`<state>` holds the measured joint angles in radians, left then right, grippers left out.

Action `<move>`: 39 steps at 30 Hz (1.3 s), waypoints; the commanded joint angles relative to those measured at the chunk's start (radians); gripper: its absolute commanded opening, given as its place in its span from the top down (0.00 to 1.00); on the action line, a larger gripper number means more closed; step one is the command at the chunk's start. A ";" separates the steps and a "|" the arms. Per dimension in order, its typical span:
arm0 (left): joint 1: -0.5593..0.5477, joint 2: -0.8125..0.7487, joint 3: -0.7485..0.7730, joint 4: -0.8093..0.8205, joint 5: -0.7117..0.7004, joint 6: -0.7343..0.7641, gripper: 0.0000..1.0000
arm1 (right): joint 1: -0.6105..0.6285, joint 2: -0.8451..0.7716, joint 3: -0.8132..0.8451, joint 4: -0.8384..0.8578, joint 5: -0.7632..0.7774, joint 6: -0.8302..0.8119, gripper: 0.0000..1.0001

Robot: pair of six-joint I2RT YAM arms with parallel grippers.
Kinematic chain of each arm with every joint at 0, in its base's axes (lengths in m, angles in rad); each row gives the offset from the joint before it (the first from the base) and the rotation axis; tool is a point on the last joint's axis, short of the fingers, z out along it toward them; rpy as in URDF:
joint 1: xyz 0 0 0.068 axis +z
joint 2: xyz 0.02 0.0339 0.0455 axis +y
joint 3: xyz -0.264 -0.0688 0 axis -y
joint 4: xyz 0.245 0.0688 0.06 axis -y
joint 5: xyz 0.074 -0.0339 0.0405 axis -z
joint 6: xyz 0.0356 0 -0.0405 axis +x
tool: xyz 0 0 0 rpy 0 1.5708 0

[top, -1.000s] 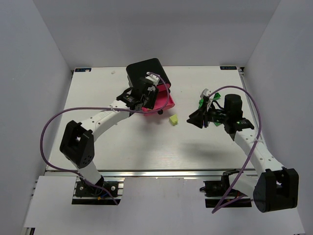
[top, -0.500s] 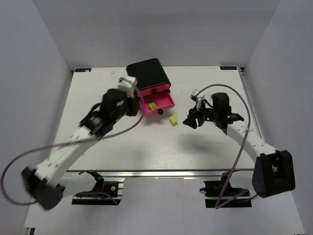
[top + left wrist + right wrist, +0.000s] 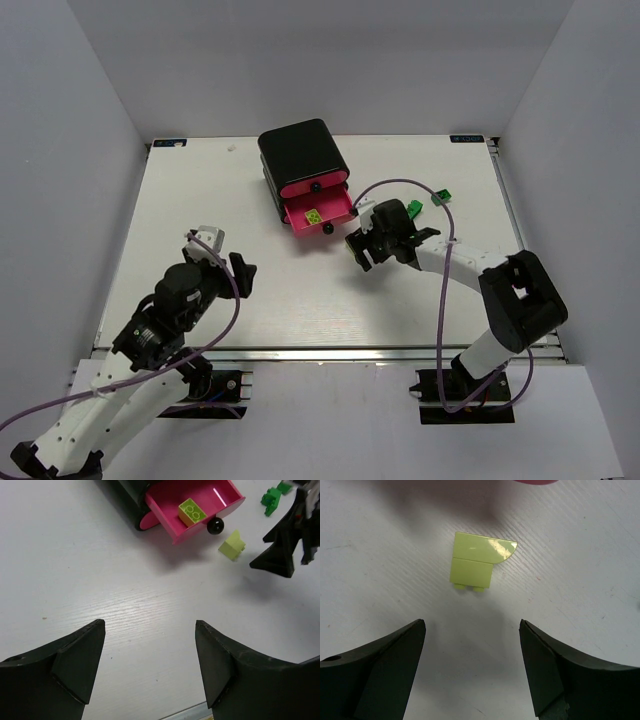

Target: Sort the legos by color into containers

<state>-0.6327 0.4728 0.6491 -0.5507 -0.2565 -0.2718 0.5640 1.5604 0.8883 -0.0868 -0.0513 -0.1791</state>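
**A:** Back comes the left arm (image 3: 170, 300), pulled off the cabinet (image 3: 300, 150) toward its own base, while the right arm (image 3: 450, 262) has swung in beside the bottom drawer (image 3: 338, 208), which stands pulled out.

**B:** Left claw (image 3: 150, 630) is released, spread wide over bare bench (image 3: 200, 190), nothing in it.

**A:** Right claw (image 3: 471, 627) released too! From overhead it hides the pale yellow brick (image 3: 479, 562). Its own camera shows that brick flat on the bench just ahead of the gap, untouched.

**B:** And the left wrist camera catches it from the side, between the drawer's black knob (image 3: 215, 526) and the right claw.

**A:** One yellow-green brick (image 3: 192, 511) lies in the drawer, and green bricks (image 3: 414, 208) sit on the bench beyond the right arm.
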 commanded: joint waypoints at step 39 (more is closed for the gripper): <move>-0.005 -0.076 0.001 0.049 0.034 -0.012 0.16 | 0.022 0.234 0.153 0.018 -0.007 0.138 0.69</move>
<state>-0.6346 0.3992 0.6479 -0.5274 -0.2459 -0.2790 0.5892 1.8019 1.0576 -0.0536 -0.0292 -0.0334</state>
